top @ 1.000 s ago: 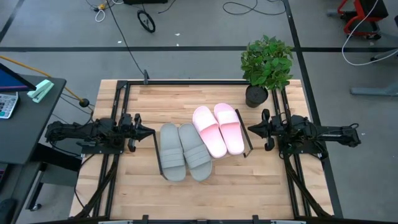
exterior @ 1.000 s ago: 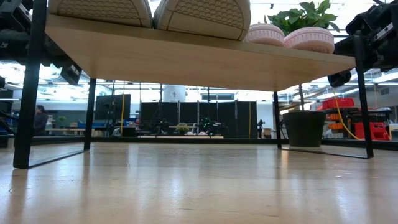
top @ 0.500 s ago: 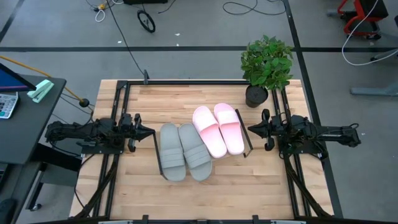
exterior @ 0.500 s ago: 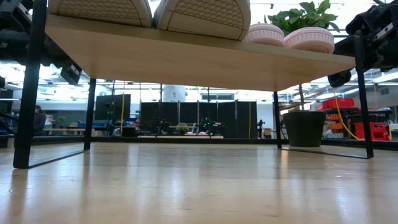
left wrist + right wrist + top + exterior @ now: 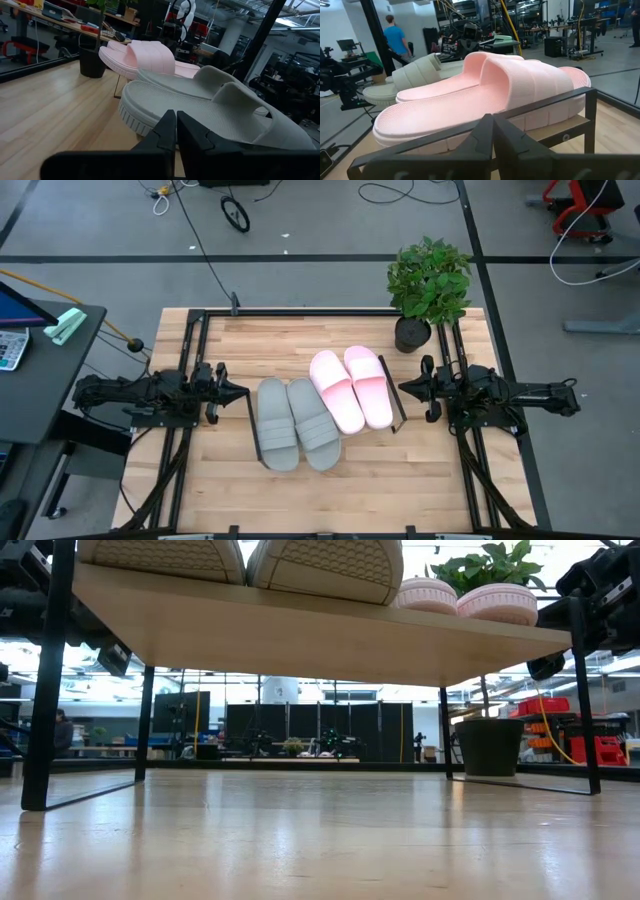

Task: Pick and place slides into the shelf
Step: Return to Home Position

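Grey pair (image 5: 295,423) and pink pair (image 5: 350,387) sit side by side on the shelf (image 5: 300,635). Left gripper (image 5: 244,392) and right gripper (image 5: 402,388) hang off either end, fingers pressed together, empty. Looks like homing; only parking remains. Nothing has shifted since a second ago.

The only thing that has stirred in the last second is far off in the room behind. The person (image 5: 62,728) beyond the table, seen in the low view just beside the black end frame of the shelf (image 5: 300,635), seems to have edged a touch closer to that frame. On the table (image 5: 230,480) itself I can pick out no difference.
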Controlling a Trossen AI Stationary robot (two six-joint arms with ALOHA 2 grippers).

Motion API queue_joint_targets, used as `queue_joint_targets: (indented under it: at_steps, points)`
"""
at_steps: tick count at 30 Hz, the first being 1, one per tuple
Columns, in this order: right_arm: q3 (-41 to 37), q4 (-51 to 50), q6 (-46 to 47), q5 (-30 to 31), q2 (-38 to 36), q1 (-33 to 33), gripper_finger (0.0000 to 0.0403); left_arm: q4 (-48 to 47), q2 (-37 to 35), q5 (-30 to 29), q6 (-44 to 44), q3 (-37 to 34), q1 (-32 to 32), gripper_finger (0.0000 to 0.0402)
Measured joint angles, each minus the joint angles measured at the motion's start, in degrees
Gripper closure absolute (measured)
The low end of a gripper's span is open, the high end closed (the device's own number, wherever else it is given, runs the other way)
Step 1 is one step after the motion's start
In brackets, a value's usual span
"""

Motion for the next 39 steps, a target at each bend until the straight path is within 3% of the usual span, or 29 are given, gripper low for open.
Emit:
queue_joint_targets:
  at_steps: [13,27,39]
  points:
    - [0.00,0.00,-0.02,0.01,0.00,0.00,0.0383,0.02,0.00,0.04,0.02,0.00,-0.02,0.0366]
    - [0.00,0.00,-0.02,0.01,0.00,0.00,0.0385,0.00,0.01,0.00,0.00,0.00,0.00,0.0383]
    - [0.00,0.00,-0.04,0.01,0.00,-0.02,0.0385,0.02,0.02,0.04,0.02,0.00,-0.02,0.0366]
